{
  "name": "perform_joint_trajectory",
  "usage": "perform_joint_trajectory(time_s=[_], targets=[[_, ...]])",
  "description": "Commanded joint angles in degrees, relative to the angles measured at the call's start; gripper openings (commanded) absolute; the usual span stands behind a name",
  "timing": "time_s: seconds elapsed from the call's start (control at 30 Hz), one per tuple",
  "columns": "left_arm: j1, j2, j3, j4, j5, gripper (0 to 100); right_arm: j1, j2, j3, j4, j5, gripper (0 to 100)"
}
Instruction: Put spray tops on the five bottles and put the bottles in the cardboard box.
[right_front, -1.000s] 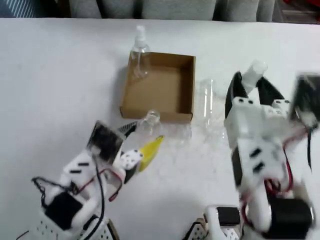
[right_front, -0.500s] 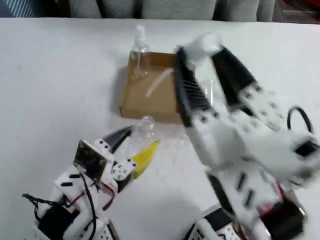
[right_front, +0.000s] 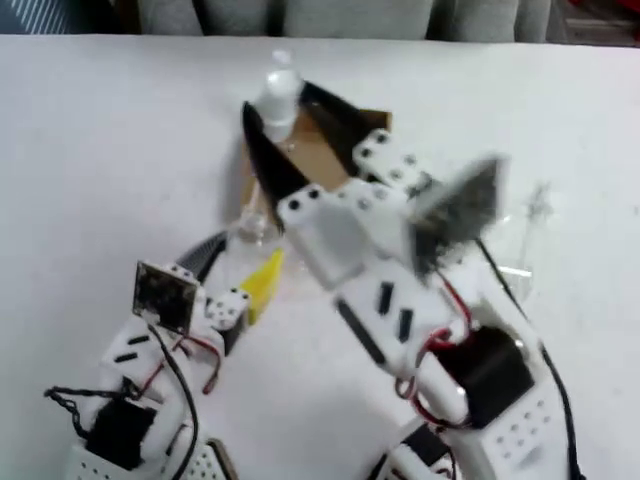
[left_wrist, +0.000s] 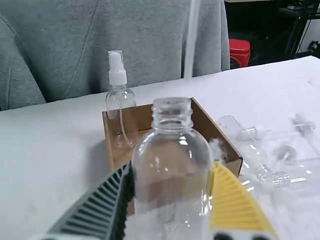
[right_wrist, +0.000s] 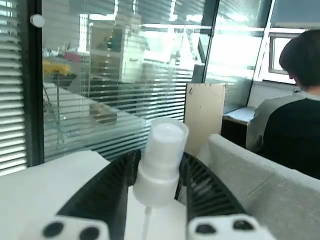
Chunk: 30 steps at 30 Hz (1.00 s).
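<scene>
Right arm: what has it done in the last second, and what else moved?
The right gripper, shut on a spray top, swung left from the right side to above the cardboard box. The left gripper shifted its open bottle slightly left. The capped bottle in the box stayed put.

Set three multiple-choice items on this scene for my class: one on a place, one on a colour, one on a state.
1. Where does the capped bottle stand? A) in the cardboard box B) on a chair C) flat on the table
2. What colour is one finger of the left gripper? A) red B) yellow C) blue
3. What state is the held bottle in? A) capped B) neck open, topless C) crushed
Key: 1 A, it stands upright in the box's corner. 2 B, the yellow finger presses the bottle. 3 B, its neck is bare; the right gripper holds the spray top.
</scene>
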Motion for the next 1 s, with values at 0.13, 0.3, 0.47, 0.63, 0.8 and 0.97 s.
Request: perform_joint_trajectory(time_s=[0.13, 0.3, 0.47, 0.63, 0.8, 0.97], targets=[[-0.6, -0.3, -0.2, -2.0, -0.5, 2, -0.5, 1.7, 1.1, -1.8, 0.8, 1.8], [-0.6, -0.3, -0.1, -1.8, -0.5, 2, 1.7, 6.0, 0.9, -5.9, 0.9, 1.8], [-0.6, -0.3, -0.1, -1.8, -0.5, 2, 1.5, 6.3, 1.0, -5.8, 0.8, 1.7], [-0.6, -0.3, 0.0, -1.8, -0.5, 2, 1.7, 6.3, 1.2, -4.9, 0.8, 1.7], [-0.6, -0.3, 0.0, -1.8, -0.5, 2, 1.5, 6.3, 0.9, -3.7, 0.8, 1.7], [-0.6, -0.3, 0.0, -1.8, -0.5, 2, 1.7, 6.3, 1.0, -2.4, 0.8, 1.7]])
